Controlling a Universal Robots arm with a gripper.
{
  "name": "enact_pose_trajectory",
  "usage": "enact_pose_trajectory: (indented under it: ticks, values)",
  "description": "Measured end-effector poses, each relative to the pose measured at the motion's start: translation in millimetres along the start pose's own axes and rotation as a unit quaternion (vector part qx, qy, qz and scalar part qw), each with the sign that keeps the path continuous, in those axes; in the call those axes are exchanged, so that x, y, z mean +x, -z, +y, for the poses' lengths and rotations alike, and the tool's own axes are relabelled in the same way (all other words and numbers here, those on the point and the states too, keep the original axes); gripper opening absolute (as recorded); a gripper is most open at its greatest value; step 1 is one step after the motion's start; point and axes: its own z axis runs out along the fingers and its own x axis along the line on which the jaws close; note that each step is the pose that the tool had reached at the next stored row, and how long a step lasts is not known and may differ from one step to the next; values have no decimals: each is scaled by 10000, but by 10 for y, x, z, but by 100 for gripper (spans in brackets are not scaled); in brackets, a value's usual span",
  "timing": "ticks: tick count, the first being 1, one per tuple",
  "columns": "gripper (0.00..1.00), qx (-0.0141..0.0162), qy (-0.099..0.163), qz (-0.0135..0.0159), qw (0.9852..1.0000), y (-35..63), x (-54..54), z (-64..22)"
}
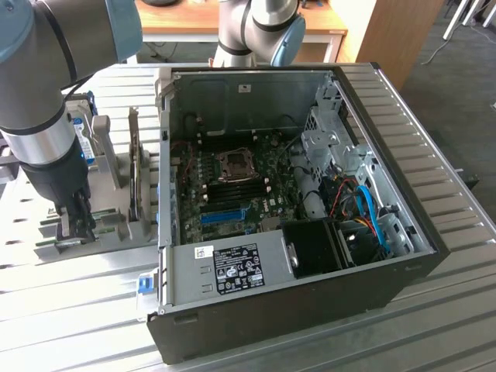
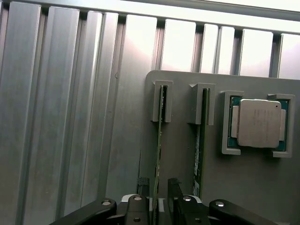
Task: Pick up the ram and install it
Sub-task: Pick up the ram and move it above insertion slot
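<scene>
The ram [image 2: 159, 136] is a thin green stick seen edge-on, standing in a grey slotted holder [image 2: 262, 187]. My gripper [image 2: 158, 188] is open and lowered over it. One dark finger [image 2: 174, 187] stands on each side of the stick, with a small gap to it. A second green stick [image 2: 200, 140] stands in the neighbouring slot. In the exterior view the gripper [image 1: 74, 229] hangs low over the holder [image 1: 108, 225], at the exterior view's left of the open computer case [image 1: 294, 256]. Dark memory slots [image 1: 232, 190] lie on the motherboard inside the case.
A square silver processor [image 2: 260, 123] sits in its own pocket of the holder beside the sticks. A hard drive [image 1: 84, 128] and an upright card [image 1: 138, 178] stand between the arm and the case wall. A second robot arm [image 1: 260, 27] stands behind the case. The tabletop is ribbed metal [image 1: 434, 325].
</scene>
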Motion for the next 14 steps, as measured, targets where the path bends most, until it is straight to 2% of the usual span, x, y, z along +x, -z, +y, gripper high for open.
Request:
enact_pose_trajectory:
  ticks: [14]
  values:
    - [30, -1, 1, 2, 10000, 1, 18, 0]
